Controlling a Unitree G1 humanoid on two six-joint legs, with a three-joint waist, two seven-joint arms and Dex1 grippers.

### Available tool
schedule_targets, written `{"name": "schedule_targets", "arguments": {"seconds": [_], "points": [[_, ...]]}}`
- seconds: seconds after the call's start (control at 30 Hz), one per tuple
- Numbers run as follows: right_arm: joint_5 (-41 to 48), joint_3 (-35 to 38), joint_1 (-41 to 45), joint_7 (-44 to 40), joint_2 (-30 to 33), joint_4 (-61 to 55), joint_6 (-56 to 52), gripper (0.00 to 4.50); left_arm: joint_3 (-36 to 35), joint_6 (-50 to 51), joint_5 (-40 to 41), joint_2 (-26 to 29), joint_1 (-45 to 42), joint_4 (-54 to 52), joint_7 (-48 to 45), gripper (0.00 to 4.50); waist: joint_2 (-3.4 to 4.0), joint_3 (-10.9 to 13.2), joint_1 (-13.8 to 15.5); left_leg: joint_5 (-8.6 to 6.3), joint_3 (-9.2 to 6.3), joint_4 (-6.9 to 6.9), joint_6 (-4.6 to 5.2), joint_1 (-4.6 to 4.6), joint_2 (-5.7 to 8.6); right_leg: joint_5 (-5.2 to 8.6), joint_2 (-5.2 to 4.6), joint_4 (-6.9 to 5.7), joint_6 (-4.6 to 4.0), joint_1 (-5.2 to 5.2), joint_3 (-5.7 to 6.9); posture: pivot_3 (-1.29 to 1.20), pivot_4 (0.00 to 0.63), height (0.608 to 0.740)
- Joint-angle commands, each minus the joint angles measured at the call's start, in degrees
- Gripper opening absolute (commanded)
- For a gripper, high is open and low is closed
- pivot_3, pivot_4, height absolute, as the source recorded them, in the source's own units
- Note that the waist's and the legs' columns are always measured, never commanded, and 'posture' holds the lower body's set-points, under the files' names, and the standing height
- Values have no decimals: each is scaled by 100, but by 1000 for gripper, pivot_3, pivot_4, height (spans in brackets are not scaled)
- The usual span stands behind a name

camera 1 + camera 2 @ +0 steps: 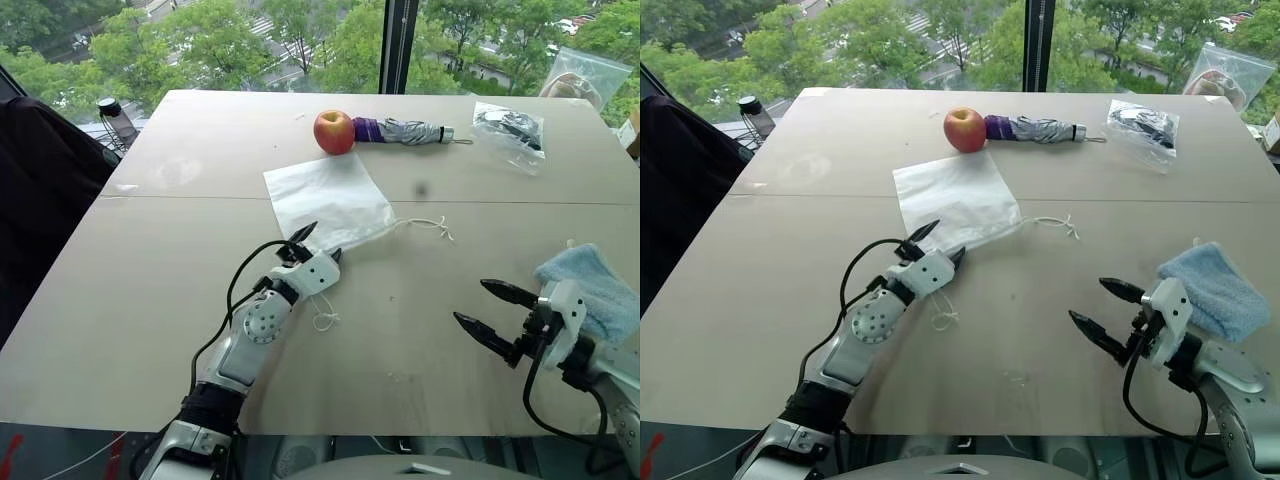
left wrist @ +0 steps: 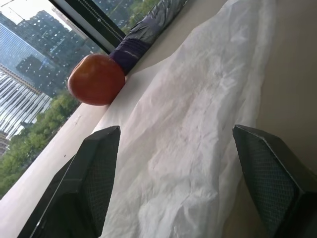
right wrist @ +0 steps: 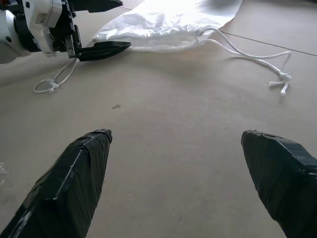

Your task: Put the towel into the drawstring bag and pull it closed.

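Table [image 1: 150,330]: pale, wide, set against a window with trees beyond.

Item 1, drawstring bag [image 1: 330,200]: thin white pouch, lying flat near the table's middle, its near edge rumpled. 1 cord [image 1: 425,225] trails off to the right and ends in a knot; another loop of cord [image 1: 322,318] lies on the table just beside the left wrist.

Item 2, towel [image 1: 1215,288]: light-blue, fluffy, heaped at the table's right edge, just behind the right arm, well apart from the bag.

Item 3, left gripper [image 1: 322,243]: at the bag's near edge, pointing roughly level toward it. Jaws part open, 1 finger on either side of the rumpled fabric in the left wrist view; nothing is clamped. Whether the tips touch the cloth cannot be told.

Item 4, right gripper [image 1: 492,310]: over bare table on the right, aimed toward the left gripper and the bag. Jaws fully apart, holding nothing.

Other items, far side of the table:
- 1 apple [image 1: 334,131], red and yellow, just beyond the bag's far edge.
- 1 folded umbrella [image 1: 405,131], purple and grey, lying against the apple on its right.
- 1 clear plastic bag [image 1: 510,130] with dark contents, further right.
- 1 bottle [image 1: 117,118] with a dark cap, beyond the far left corner.
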State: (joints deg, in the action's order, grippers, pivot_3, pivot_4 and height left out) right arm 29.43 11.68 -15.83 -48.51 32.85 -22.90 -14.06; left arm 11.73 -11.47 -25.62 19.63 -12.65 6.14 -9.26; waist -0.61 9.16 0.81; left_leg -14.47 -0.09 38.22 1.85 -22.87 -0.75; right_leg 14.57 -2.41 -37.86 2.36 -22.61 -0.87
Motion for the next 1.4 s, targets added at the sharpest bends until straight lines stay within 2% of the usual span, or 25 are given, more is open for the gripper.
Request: {"name": "schedule_targets", "arguments": {"seconds": [0.03, 0.07, 0.1, 0.2, 0.33, 0.37, 0.63, 0.8, 1.0, 1.23, 1.4], "points": [[-17, 54, 57, 18, -27, -30, 164, 4500, -61, 157, 45, -53, -74, -61, 52, 3710, 0, 0, 0, 0, 0, 0, 0, 0, 0, 0, 7, 0, 0, 0, 0, 0, 150, 740], [-24, 50, 68, 23, -28, -16, 178, 4500, -63, 256, 15, -64, -66, -46, 73, 3328, 0, 0, 0, 0, 1, 0, 0, 0, 0, 0, 15, 1, 0, 0, -1, 0, 150, 740], [-26, 49, 84, 27, -28, -4, 184, 4500, -77, 413, -23, -89, -70, -14, 104, 3193, 0, 0, 0, 0, 1, 0, 0, -1, 0, 0, 16, 1, 0, 0, -2, 0, 150, 740], [-32, 59, 133, 46, -18, 11, 179, 4500, -148, 640, 70, -180, -95, 14, 136, 2183, 2, -3, 6, 0, 1, 0, 0, 2, 0, 0, 15, 0, 0, 1, -2, 0, 150, 740], [-51, 92, 207, 31, -8, 93, 217, 4500, -203, 639, 136, -239, -232, 96, 206, 254, 7, -7, 17, 0, 0, 3, 0, 9, 1, 0, 14, -4, 0, 8, -2, 0, 150, 740], [-61, 90, 217, 33, -13, 108, 230, 4500, -219, 607, 176, -243, -259, 108, 209, 41, 7, -7, 17, 0, 0, 4, 0, 9, 1, -1, 14, -4, 0, 9, -2, 0, 150, 740], [-180, 347, 298, 233, -49, 207, 435, 4500, -485, 171, 951, -78, -198, -226, -254, 41, 5, -6, 7, 0, 2, 8, 0, 1, 4, -3, 12, -1, 3, 3, -4, 0, 150, 740], [216, 1285, 486, 544, 490, 300, -281, 4500, -866, 561, 1703, 131, -334, -761, -804, 41, 3, -1, 4, 0, -1, 3, 0, -5, 3, -3, -15, 0, 2, -2, -6, 0, 150, 740], [52, 2012, 400, 641, 1286, 959, -1056, 4500, -1007, 1521, 1922, 80, -761, -970, -965, 41, -2, -1, 19, 0, -1, 4, 0, -4, 9, -2, -10, 2, 2, 4, -3, 0, 150, 740], [-469, 1833, 318, 757, 1389, 1389, -1107, 4500, -816, 1994, 1883, -3, -786, -1216, -1036, 41, -3, 1, -31, -1, 7, -2, 1, -4, 6, -1, 28, 2, 5, -2, -7, 0, 150, 740], [-320, 1839, 386, 602, 1217, 1501, -1178, 4500, -823, 2171, 1924, 1, -662, -1421, -1048, 41, -4, 2, -16, 0, 7, -1, 1, -2, 3, -1, 35, 0, 5, -2, -8, 0, 150, 740]]}}
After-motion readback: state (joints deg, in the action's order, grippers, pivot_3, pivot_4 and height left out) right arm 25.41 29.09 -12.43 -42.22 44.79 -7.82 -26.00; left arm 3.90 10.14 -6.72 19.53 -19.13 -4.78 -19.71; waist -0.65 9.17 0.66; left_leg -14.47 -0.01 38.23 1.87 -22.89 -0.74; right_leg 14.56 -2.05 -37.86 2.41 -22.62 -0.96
